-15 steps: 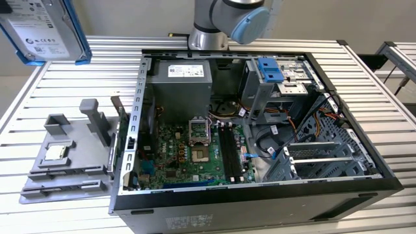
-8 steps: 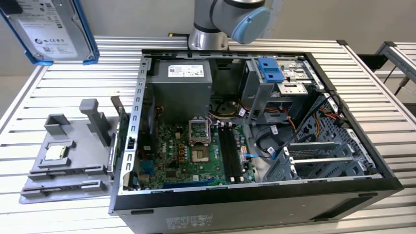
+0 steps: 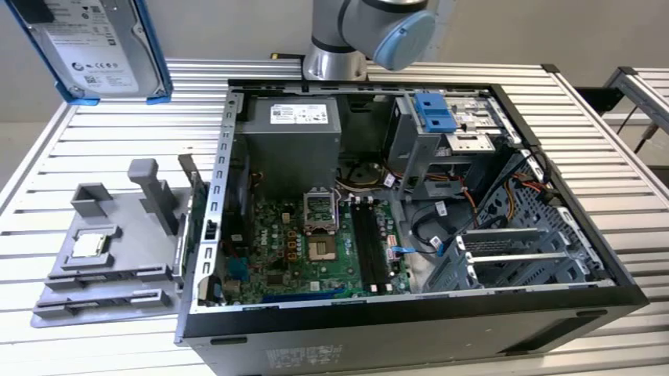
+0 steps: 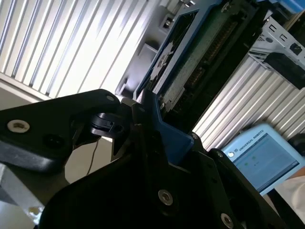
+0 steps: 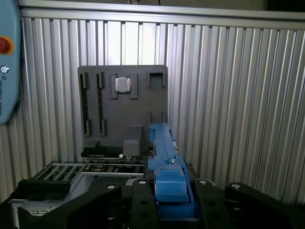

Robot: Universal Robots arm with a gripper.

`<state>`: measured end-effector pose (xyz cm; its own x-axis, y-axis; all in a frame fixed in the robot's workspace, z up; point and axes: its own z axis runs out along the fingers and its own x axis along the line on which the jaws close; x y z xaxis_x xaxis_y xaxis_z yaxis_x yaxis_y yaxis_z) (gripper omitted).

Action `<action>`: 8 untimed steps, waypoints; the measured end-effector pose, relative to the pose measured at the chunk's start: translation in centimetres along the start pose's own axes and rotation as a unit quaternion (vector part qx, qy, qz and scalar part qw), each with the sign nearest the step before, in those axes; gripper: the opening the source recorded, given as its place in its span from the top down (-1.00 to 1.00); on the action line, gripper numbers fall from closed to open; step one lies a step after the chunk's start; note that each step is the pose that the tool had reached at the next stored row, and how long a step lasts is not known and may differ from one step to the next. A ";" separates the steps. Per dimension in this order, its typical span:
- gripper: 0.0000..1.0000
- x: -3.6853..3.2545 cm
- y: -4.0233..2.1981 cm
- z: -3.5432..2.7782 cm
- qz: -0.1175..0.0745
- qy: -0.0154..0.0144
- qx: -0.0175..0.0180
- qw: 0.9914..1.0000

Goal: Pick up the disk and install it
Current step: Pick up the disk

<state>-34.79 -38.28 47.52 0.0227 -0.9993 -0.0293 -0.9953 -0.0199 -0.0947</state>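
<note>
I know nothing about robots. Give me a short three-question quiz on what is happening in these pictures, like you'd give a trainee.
1. True or false: the disk sits inside the open computer case.
2. What is the claw clamped on? A) a screwdriver B) the disk's blue carrier C) a fan
3. Fill in: the small square chip rests on the grey ___ beside the case.

Key
1. False. It is held up in the air, off to the exterior view's left.
2. B
3. tray

Silver arm [image 3: 332,55] has pale-blue joint cap [image 3: 406,37], black screw-studded hand [image 5: 172,195].
</note>
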 end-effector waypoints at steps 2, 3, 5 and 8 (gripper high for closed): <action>1.00 0.01 -0.37 0.04 0.000 0.000 0.000 1.000; 1.00 0.01 -0.56 0.06 0.000 0.000 0.000 1.000; 1.00 0.02 -0.96 0.09 0.000 0.000 0.000 1.000; 1.00 0.04 -1.60 0.16 0.000 0.000 0.000 1.000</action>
<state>-33.18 -38.28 47.51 0.0227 -0.9993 -0.0293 -0.9953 -0.0198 -0.0947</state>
